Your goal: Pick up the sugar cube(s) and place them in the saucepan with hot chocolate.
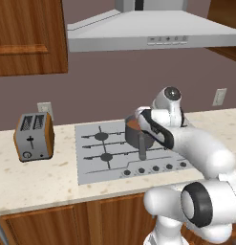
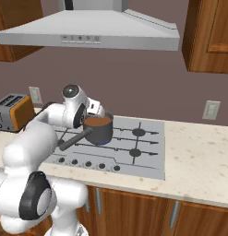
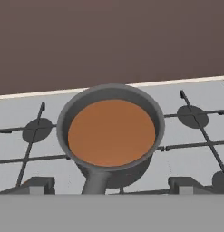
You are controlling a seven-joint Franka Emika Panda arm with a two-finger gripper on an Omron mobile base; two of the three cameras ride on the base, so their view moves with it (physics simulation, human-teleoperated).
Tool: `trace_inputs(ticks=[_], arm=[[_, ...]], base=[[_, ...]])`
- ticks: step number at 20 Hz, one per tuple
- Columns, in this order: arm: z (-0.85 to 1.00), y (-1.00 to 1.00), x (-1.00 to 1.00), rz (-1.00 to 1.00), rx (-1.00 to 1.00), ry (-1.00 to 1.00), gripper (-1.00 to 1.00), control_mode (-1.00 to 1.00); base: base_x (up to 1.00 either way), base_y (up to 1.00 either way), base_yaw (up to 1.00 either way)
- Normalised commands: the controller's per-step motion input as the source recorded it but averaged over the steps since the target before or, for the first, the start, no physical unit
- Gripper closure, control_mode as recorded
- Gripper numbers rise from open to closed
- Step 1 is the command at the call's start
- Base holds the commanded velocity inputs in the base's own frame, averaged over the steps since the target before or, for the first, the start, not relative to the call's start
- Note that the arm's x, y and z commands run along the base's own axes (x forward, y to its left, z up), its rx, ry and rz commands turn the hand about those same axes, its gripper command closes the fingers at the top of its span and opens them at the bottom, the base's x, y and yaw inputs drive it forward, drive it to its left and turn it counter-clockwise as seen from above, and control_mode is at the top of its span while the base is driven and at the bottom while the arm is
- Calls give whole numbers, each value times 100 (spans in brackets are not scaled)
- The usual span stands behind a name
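- Saucepan (image 3: 111,136) sits on the stovetop (image 3: 186,154), just below the gripper (image 3: 109,190); its long handle (image 3: 96,181) points toward the front of the stovetop.
- Gripper hangs released above the rim of the saucepan, its two fingers (image 3: 38,185) spread wide, holding and touching nothing.
- Hot chocolate (image 3: 111,132) fills the saucepan as a flat reddish-brown disc; no sugar cube can be made out on its surface.
- Left of the saucepan, well apart on the counter (image 1: 38,177), stands a toaster (image 1: 34,136).
- Above the saucepan hangs a grey range hood (image 1: 148,33).
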Motion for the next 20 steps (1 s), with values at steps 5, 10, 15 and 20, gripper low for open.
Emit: trace_inputs(ticks=[5, 10, 15, 20], arm=[[53, -5, -81, -1, 7, -1, -100, -100], [26, -8, -74, -1, 4, 0, -100, -100], [0, -15, -54, 0, 4, 1, -100, -100], [-2, -14, -17, 0, 0, 12, -100, -100]], base=[[0, 0, 0], [0, 0, 0], [0, 0, 0], [0, 0, 0]])
